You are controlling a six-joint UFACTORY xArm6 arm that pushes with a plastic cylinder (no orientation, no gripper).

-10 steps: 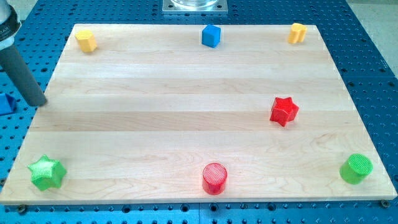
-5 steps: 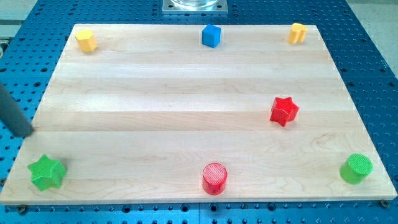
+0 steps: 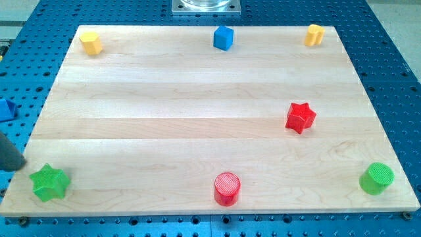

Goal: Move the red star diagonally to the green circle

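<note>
Camera view: my tip (image 3: 22,166) seemingly beside green star (image 3: 49,182).

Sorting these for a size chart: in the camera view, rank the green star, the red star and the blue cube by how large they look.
1. green star
2. red star, nearly alike; the green one looks lower in view, perhaps nearer
3. blue cube, smallest, though highest in view

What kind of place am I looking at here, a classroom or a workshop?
Most likely a robot test lab. A wooden board lies on a blue metal table drilled with rows of holes, small coloured blocks like the red star sit spread out, and my tip rests at the left edge.
</note>
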